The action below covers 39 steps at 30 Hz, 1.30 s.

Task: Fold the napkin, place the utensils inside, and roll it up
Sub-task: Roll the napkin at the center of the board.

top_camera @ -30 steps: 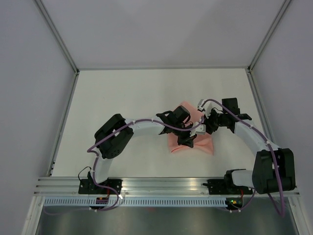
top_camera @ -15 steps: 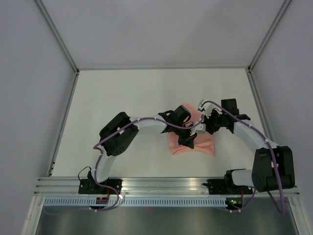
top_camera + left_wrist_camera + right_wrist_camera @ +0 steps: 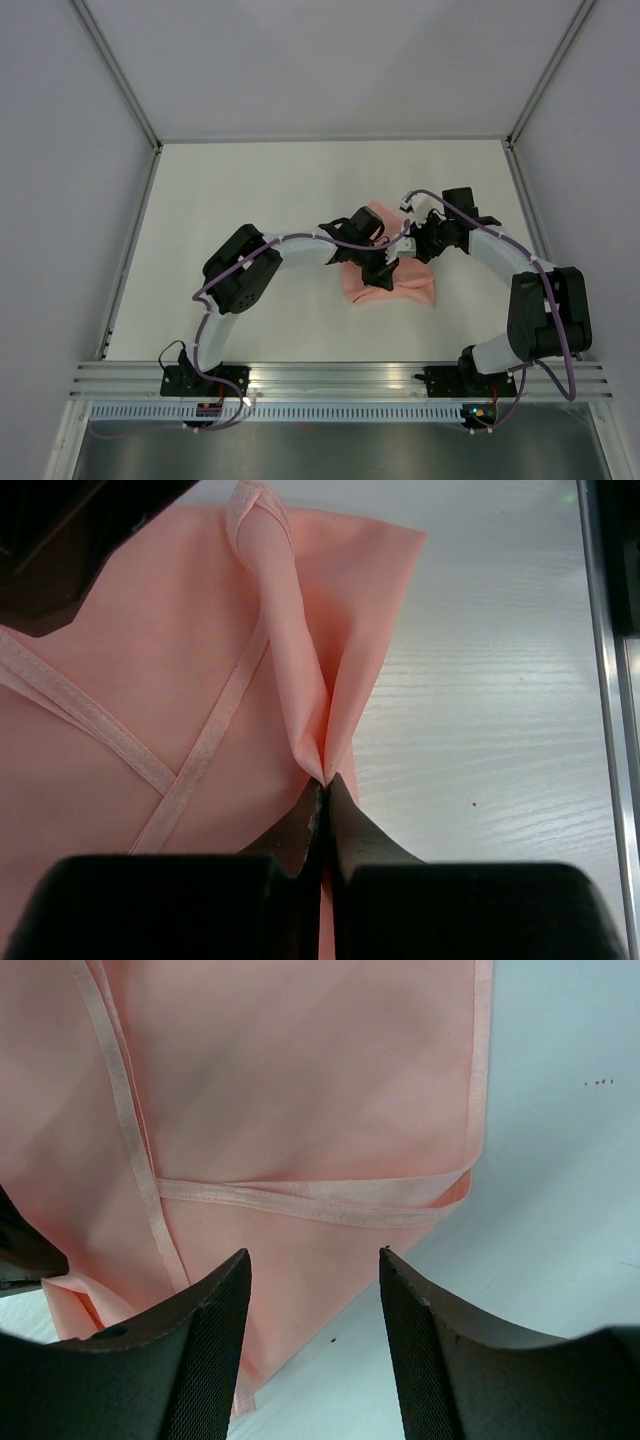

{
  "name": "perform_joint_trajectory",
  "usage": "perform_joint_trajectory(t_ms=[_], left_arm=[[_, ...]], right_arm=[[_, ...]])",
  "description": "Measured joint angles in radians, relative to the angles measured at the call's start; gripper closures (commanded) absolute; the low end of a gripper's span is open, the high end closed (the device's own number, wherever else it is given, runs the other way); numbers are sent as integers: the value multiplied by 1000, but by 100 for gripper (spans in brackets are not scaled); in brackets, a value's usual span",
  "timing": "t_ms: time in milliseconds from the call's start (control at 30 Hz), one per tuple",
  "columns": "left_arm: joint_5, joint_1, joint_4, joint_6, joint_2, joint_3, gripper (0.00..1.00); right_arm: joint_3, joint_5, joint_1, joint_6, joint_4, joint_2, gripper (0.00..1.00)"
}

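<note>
On the white table [image 3: 250, 180] we find the salmon napkin [image 3: 410, 288] lying folded between the arms, the fold still under way: the left gripper [image 3: 325, 798] pinches a raised pleat at its edge, while the right gripper [image 3: 312, 1265] hovers spread over a hemmed corner. Next, we judge, that pleat must be carried across and laid flat. Since a second ago both wrists have edged farther from the bases.

White table [image 3: 250, 190], folded pink napkin [image 3: 415, 290] lying right of its middle
</note>
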Motion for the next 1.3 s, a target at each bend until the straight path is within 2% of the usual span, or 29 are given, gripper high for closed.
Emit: perform_joint_trajectory(t_ms=[300, 600, 833, 967, 1100, 1300], left_arm=[[19, 72, -68, -87, 9, -13, 98], [23, 77, -83, -100, 14, -5, 98], [87, 103, -124, -117, 53, 39, 98], [137, 125, -153, -127, 75, 56, 98], [177, 146, -201, -136, 98, 80, 98], [209, 169, -292, -141, 142, 137, 98]], right_arm=[[92, 107, -45, 93, 51, 29, 39], [95, 106, -45, 114, 71, 9, 38], [95, -71, -89, 68, 25, -134, 39], [51, -209, -98, -47, -34, -251, 39], [-31, -261, -45, -157, -112, -358, 40], [-144, -211, 177, -263, -151, -397, 38]])
